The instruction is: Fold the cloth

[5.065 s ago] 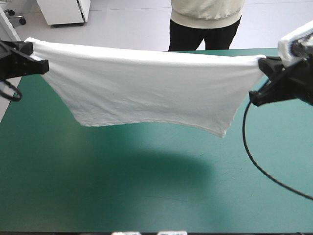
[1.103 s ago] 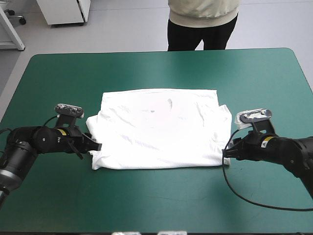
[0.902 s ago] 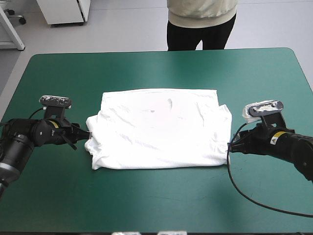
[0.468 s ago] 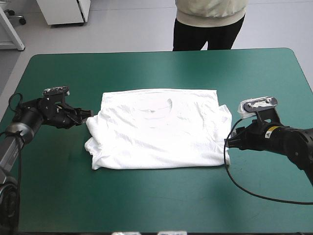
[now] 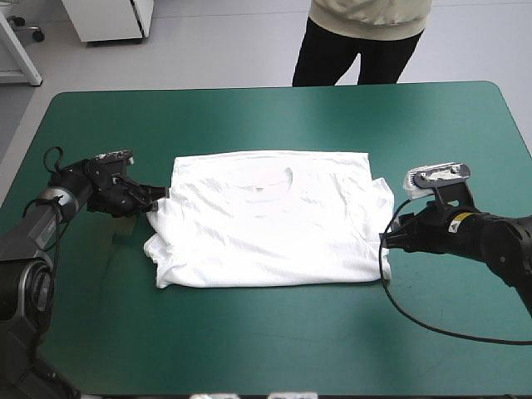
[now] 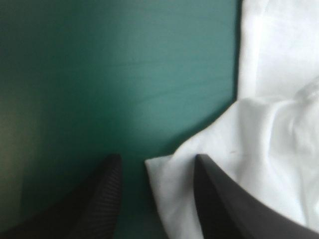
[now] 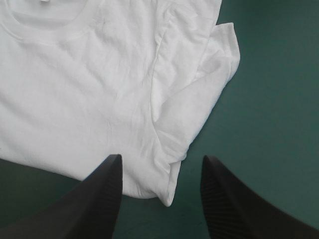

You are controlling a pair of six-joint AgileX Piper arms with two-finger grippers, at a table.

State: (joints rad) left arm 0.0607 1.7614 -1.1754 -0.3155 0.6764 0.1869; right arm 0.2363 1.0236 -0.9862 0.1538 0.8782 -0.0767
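- The table [image 5: 266, 332] with its teal-green cover fills most of the high view. The cover is bare on the near side and along the far edge.
- The T-shirt [image 5: 266, 220] lies flat around the middle of the table, white, in a shape close to a rectangle. Its far edge is straight. Its near edge is also rather straight, with soft wrinkles across the cloth.
- The right gripper [image 5: 389, 241] is raised over the cover, at the near right corner of the T-shirt. In the right wrist view this gripper [image 7: 161, 158] has its two black fingers [image 7: 99, 199] spread wide apart. The corner of the T-shirt [image 7: 99, 89] lies just ahead of them and partly in the gap, and they pinch nothing.
- The left gripper [image 5: 158, 198] is at the left side of the T-shirt, toward the far corner, low over the table. In the left wrist view this gripper [image 6: 157, 159] is spread too. A corner of the T-shirt [image 6: 259, 149] lies in the gap, close to one finger [image 6: 224, 199], and teal-green cover shows beside the other finger.
- The right sleeve [image 5: 381, 199] is bunched and sticks out a little past the right edge of the cloth.
- The left sleeve [image 5: 158, 229] is crumpled in the same way on the left side.
- The neck opening [image 5: 266, 179] faces up, toward the far edge of the table.
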